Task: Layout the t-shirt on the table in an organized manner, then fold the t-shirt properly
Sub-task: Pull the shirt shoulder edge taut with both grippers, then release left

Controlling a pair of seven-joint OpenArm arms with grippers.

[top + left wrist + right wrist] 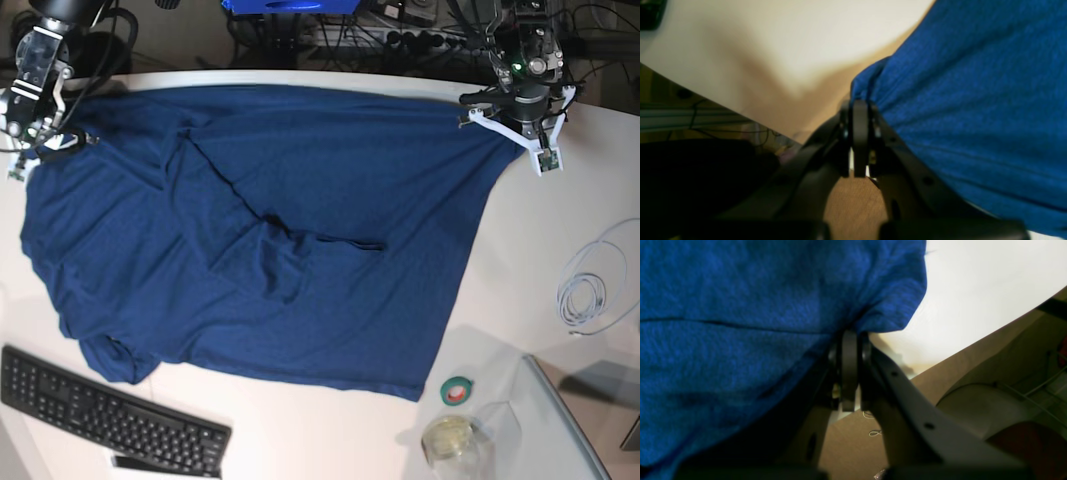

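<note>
Fabric of the t-shirt [300, 230] lies spread, creased, across the surface [560, 230]. My left claw [860, 106] and right claw [850, 336] each pinch a far corner, jaws closed on cloth. Risk: uneven release leaves wrinkles.

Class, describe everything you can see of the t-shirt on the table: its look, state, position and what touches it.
The t-shirt is plain dark blue, soft knit fabric, no print. It lies spread but creased on the white table, folds crossing its middle, one sleeve bunched by the keyboard. The left gripper pinches one far corner, the right gripper the other; both sets of fingers look closed on the cloth.
</note>
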